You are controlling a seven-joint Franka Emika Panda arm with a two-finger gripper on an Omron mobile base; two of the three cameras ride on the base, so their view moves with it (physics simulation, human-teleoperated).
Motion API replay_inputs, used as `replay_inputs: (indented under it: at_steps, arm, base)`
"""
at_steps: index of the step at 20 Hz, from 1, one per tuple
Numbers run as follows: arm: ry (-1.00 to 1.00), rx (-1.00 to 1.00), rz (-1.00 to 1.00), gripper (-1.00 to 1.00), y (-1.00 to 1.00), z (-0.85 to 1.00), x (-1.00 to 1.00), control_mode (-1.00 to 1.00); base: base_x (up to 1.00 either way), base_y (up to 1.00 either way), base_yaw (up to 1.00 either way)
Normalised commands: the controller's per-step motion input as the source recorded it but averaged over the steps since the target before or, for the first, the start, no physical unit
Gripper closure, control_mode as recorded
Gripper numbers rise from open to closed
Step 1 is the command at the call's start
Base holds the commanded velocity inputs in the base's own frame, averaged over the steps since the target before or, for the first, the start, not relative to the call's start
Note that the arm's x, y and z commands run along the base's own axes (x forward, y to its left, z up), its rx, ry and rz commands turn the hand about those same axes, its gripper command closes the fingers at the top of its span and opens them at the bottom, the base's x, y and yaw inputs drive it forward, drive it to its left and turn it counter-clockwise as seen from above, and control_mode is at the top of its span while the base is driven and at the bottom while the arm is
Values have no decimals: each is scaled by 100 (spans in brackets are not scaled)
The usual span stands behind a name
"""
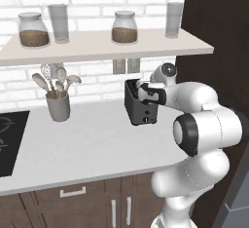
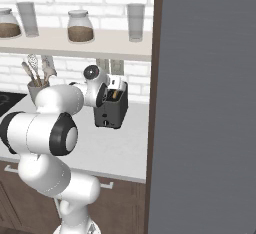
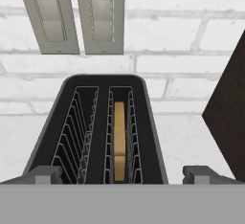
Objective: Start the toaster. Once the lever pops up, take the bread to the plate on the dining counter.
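Counter (image 1: 87, 144) first, white and broad under the brick wall, and every place here is read off the toaster (image 1: 141, 106) standing at its back right end. Left of the toaster, well apart, sits a grey utensil holder (image 1: 58, 106). Directly above the toaster hangs the gripper (image 3: 122, 173), jaws spread wide and holding nothing. Inside the toaster's right-hand slot rests the bread (image 3: 119, 139). My worry: a descent off-line could catch a fingertip on the slot wires and shove the toaster.
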Motion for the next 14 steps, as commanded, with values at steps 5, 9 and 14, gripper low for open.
replay_inputs:
  at_steps: [5,9,14]
  arm:
    - [0,0,0,-100,0,0,0,-100]
    - [0,0,0,-100,0,0,0,-100]
    - [0,0,0,-100,0,0,0,-100]
  base:
    - [0,0,0]
    - [0,0,0]
    - [0,0,0]
